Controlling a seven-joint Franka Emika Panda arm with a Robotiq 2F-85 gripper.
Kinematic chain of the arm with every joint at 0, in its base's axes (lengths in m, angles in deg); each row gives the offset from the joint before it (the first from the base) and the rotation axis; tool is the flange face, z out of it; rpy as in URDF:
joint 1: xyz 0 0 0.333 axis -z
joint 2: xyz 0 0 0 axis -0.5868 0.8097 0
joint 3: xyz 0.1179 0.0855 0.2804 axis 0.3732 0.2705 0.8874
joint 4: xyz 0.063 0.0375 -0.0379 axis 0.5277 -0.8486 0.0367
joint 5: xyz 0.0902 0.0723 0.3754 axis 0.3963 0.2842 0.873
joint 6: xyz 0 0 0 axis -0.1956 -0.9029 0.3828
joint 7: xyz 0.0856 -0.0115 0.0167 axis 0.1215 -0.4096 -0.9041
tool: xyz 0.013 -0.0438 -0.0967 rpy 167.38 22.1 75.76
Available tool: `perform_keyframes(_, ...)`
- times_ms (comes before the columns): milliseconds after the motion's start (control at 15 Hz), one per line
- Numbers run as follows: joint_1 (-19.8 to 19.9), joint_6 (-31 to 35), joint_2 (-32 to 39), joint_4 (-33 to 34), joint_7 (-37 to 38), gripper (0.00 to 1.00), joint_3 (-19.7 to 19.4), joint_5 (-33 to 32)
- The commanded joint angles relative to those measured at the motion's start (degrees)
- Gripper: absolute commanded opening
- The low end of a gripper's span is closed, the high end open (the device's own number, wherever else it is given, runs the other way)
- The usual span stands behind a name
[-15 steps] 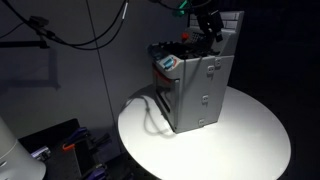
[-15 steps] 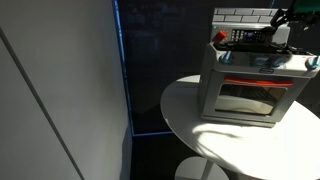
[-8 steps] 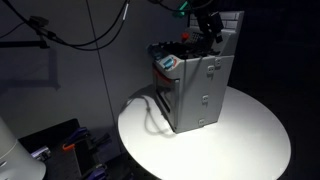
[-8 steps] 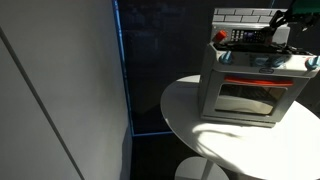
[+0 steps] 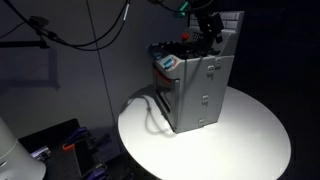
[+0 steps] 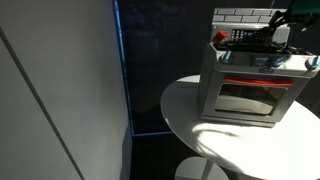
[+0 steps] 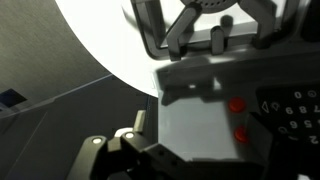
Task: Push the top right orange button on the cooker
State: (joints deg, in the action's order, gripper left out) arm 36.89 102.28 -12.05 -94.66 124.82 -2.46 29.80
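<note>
The cooker (image 5: pixel 195 85) is a boxy grey toy stove on a round white table (image 5: pixel 240 140); it also shows front-on, with its oven door, in an exterior view (image 6: pixel 250 85). My gripper (image 5: pixel 212 38) hangs over the back of the cooker's top, by the tiled back panel (image 6: pixel 245 14), and shows at that view's right edge (image 6: pixel 283 32). In the wrist view the gripper (image 7: pixel 218 42) comes in from the bottom, fingertips apart and holding nothing. Beyond it lie the grey stove top and two orange-red buttons (image 7: pixel 237 104), next to a dark panel (image 7: pixel 290 105).
The cooker stands near the table's back edge (image 6: pixel 190 85). A grey wall panel (image 6: pixel 60 90) stands beside the table. Cables (image 5: pixel 90 35) hang behind, and dark equipment (image 5: pixel 60 150) sits on the floor below the table.
</note>
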Motion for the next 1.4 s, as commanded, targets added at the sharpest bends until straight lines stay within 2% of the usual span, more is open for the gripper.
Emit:
perform_keyframes(0,-0.75,-1.03,1.8,2.99,0.6,1.0,-0.98,-0.02)
perform_keyframes(667,-0.57,-1.06,2.02,3.34,-0.16,1.0,-1.06,0.43)
perform_keyframes(1333,0.17,-7.99,-5.43,-0.93,-8.27,1.0,0.89,7.48)
